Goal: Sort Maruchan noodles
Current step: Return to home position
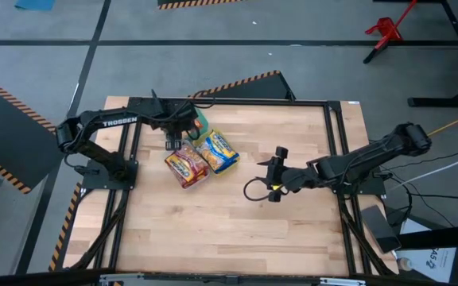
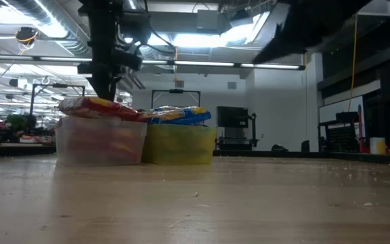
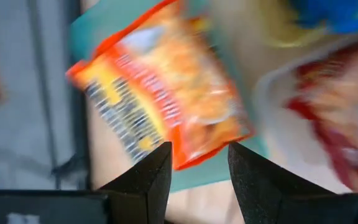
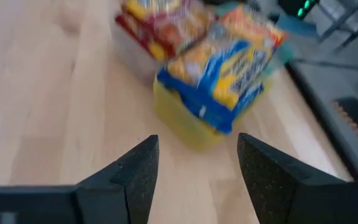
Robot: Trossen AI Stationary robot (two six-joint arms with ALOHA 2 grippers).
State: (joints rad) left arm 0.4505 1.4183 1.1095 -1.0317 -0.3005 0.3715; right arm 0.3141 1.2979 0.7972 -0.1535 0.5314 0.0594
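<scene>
An orange noodle packet (image 3: pixel 160 93) lies face up over the green container (image 3: pixel 211 177), which sits near the table's far edge (image 1: pixel 203 119). My left gripper (image 3: pixel 199 152) hovers just above it, open, with the packet's lower corner showing between the fingertips. It is over the far-left part of the table (image 1: pixel 173 143). Red-brown packets (image 1: pixel 185 167) are heaped in the clear container (image 2: pixel 100 141). Blue-and-yellow packets (image 4: pixel 225 65) fill the yellow container (image 2: pixel 179 144). My right gripper (image 4: pixel 197 146) is open and hangs over the table's middle (image 1: pixel 267 176), facing the containers.
The three containers stand side by side in the far-left part of the wooden table (image 1: pixel 237 230). A black frame rail (image 1: pixel 229 101) runs along the far edge behind them. Bare wood stretches across the near half and the right side.
</scene>
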